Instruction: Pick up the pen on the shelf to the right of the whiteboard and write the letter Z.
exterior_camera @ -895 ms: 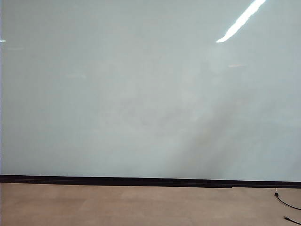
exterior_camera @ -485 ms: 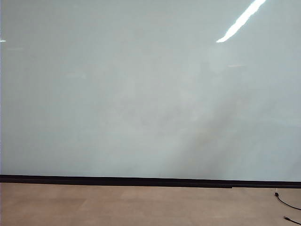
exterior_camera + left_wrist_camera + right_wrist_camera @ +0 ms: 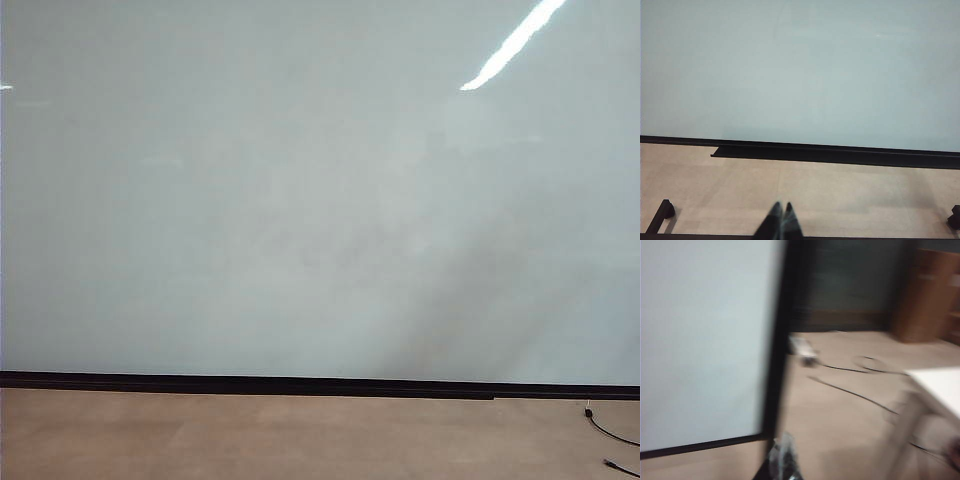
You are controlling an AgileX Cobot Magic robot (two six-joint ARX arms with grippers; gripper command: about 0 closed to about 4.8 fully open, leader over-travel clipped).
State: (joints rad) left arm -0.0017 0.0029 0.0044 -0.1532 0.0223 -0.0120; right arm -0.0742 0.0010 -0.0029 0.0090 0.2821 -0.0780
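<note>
The whiteboard fills most of the exterior view, glossy pale grey with a black strip along its bottom edge. No letter Z shows on it. The pen is out of view. Neither gripper appears in the exterior view. In the left wrist view my left gripper is shut and empty, low over the floor and facing the whiteboard. The right wrist view is blurred. There my right gripper is shut and empty, beside the whiteboard's black right edge.
A black tray runs under the board. Dark stand feet rest on the tan floor. Thin black cables trail on the floor right of the board, and two cables show at the exterior view's corner. A white flat top and a brown cabinet stand beyond.
The dim shadow on the board's right half has drifted slightly rightward. Nothing else differs in the exterior view.
</note>
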